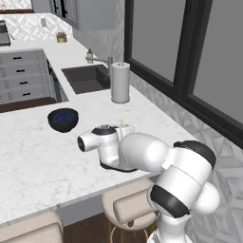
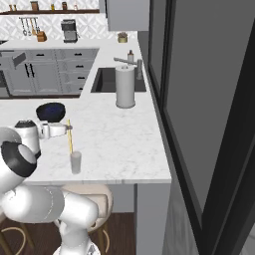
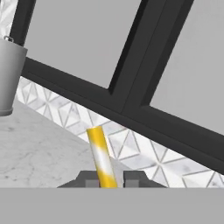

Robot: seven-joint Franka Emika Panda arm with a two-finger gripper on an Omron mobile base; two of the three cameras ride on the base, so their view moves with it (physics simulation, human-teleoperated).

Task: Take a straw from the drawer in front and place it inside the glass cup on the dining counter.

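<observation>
Gripper with its two dark fingertips pinching the straw, a yellow stick with faint pale stripes that rises between them in the hand view. In the right base view the straw stands nearly upright, its lower end at the rim of the glass cup and its upper part at the gripper, which reaches in horizontally from the white arm. The cup stands on the white marble dining counter, near its front edge above a beige padded stool. Farther back on the counter sit a dark blue bowl and an upright white paper-towel roll beside the dark sink; a dark-framed window borders the counter's right side.
</observation>
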